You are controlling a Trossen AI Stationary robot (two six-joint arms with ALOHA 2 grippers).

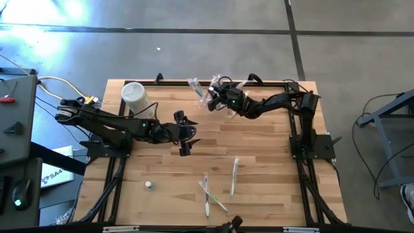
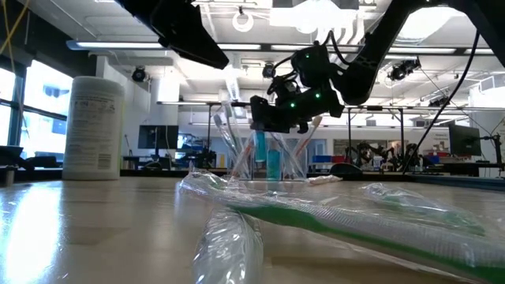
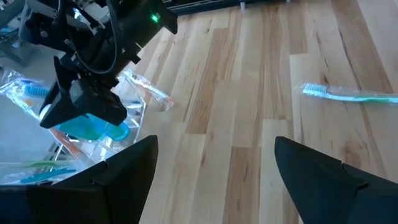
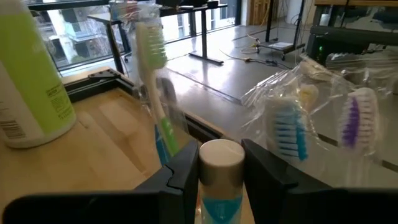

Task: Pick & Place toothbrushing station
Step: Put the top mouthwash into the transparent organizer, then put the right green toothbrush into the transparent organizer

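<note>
**A:** Which step is this?

**B:** I'd say the place, with the tube going into the holder. The right gripper is over the far edge of the table, above the toothbrushing station. In the right wrist view its fingers are pinched on a white-capped blue tube standing in the holder, with wrapped toothbrushes fanned around it.

**A:** Is the station off the table?

**B:** Can't tell. From the low view its base is hidden behind a wrapped green toothbrush lying up front.

**A:** And the arm itself?

**B:** The right arm reaches in from the right side, elbow bent, wrist tipped down onto the holder. The left gripper waits mid-table, jaws spread wide, holding nothing — pointed across the table, with the station off to one side.

**A:** Next move?

**B:** Opening to let go of the tube in the holder, probably — the grip is on the tube, not the clear wall, so the holder could tilt or slip off. The white canister stands well clear.
</note>
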